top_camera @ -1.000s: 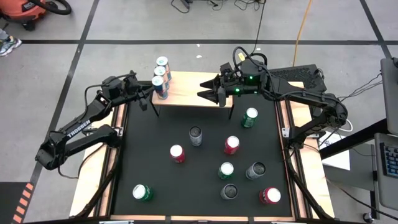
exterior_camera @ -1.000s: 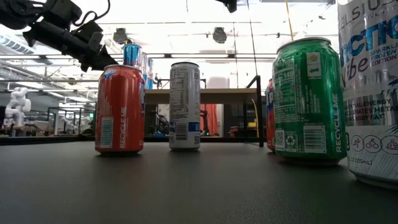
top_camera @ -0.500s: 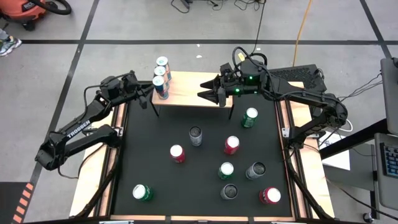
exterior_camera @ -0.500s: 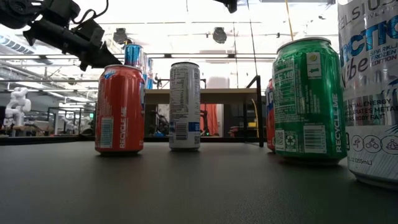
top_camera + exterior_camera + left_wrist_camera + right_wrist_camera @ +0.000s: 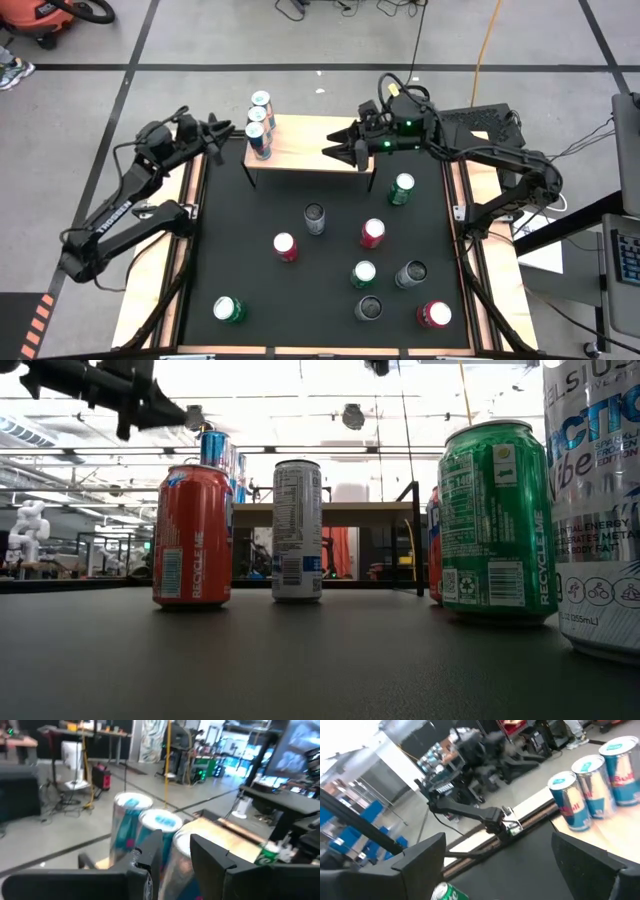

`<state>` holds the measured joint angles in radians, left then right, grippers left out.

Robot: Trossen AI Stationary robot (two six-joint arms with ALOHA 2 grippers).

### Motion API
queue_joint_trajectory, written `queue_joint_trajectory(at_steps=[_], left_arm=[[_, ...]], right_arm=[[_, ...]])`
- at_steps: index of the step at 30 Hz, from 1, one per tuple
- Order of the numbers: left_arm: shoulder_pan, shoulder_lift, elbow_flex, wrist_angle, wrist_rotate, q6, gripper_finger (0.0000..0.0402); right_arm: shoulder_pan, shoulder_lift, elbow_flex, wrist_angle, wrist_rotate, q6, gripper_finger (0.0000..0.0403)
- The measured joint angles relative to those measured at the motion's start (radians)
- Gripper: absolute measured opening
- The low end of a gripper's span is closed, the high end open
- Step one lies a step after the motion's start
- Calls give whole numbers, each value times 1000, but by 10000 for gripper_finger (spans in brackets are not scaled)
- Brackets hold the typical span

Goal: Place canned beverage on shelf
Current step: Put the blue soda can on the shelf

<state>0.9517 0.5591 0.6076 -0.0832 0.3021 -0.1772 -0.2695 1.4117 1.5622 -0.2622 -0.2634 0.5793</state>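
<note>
The shelf [image 5: 312,143], a light-wood board on thin black legs, stands at the table's far edge. Three slim blue-and-silver cans [image 5: 258,122] stand upright in a row on its left end; they also show in the left wrist view [image 5: 150,827] and the right wrist view [image 5: 592,790]. My left gripper [image 5: 226,131] is mostly closed and empty, just left of the cans and apart from them, with the cans ahead of its fingers [image 5: 176,850]. My right gripper [image 5: 328,150] is wide open and empty over the shelf's right half [image 5: 497,840].
Several cans stand upright on the black tabletop: a green one [image 5: 402,188] near the shelf's right leg, a dark one [image 5: 314,218], red ones [image 5: 285,246] [image 5: 373,232], and more toward the near edge [image 5: 229,309] [image 5: 433,314]. The shelf's middle and right are bare.
My left gripper has drawn back from the cans on the shelf, going up and toward the table's left edge. The three cans stay upright in place.
</note>
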Motion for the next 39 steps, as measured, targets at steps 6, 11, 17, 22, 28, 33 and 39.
queue_joint_trajectory(at_steps=[6,11,17,22,28,33,39], left_arm=[[-33,-6,110,-120,51,48,104],[-79,-5,187,-180,86,52,104],[-128,-5,269,-288,82,52,104],[-167,-6,298,-332,61,52,104],[-194,2,297,-392,-12,52,104],[-210,19,297,-428,-69,65,104],[-209,86,296,-466,-128,88,104]], right_arm=[[0,-3,131,-227,27,-65,333],[1,-3,212,-356,49,-113,314],[29,0,215,-458,82,-120,287],[75,36,215,-499,187,-118,264],[108,112,215,-424,237,-90,226],[116,203,215,-211,291,-68,185],[78,317,215,86,307,-70,143]])
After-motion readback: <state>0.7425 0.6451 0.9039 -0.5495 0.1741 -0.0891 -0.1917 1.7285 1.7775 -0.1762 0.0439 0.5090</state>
